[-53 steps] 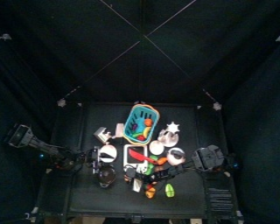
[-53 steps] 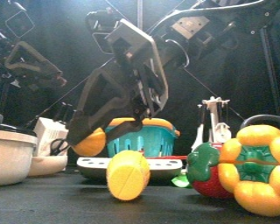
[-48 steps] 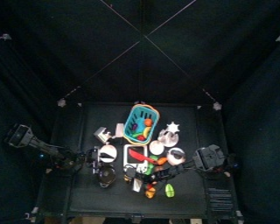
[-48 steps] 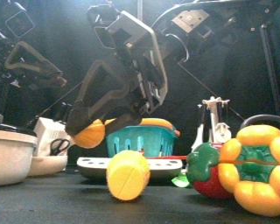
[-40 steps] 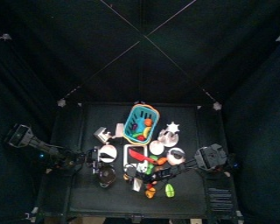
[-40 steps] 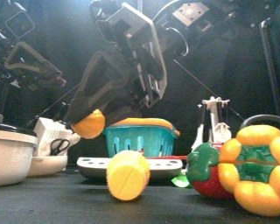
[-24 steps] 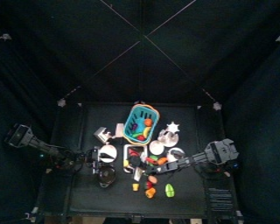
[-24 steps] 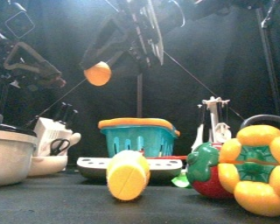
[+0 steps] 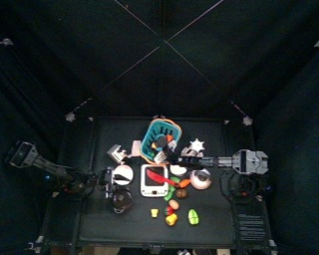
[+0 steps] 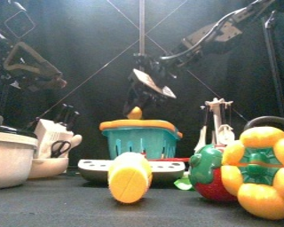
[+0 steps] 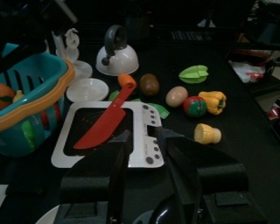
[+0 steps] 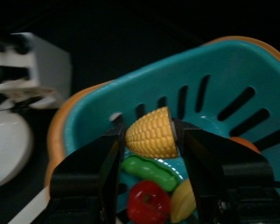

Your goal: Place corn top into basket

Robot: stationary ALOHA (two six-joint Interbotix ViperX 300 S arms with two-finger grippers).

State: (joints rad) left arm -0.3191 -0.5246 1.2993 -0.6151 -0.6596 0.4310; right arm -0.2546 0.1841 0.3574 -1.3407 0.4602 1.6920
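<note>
The corn top (image 12: pixel 150 131) is a short yellow piece of cob, and my right gripper (image 12: pixel 150 144) is shut on it. I hold it just over the teal basket (image 12: pixel 230 83) with the orange rim. In the front view the corn top (image 10: pixel 135 113) hangs right above the basket (image 10: pixel 141 140), under my right gripper (image 10: pixel 151 86). In the top view my right gripper (image 9: pixel 162 148) reaches across to the basket (image 9: pixel 152 127). The basket holds green, red and yellow toy food. My left gripper (image 11: pixel 149 171) rests open at the table's left front.
A white cutting board (image 11: pixel 101 144) with a red knife (image 11: pixel 108 118) lies beside the basket. Another corn piece (image 10: pixel 130 176), a yellow-and-green pepper (image 10: pixel 257 168), a kettle (image 11: pixel 116 57) and a bowl (image 10: pixel 8 158) stand around it.
My right arm lifted the corn top high from the table's front, carried it back and lowered it over the basket. The left arm has not moved.
</note>
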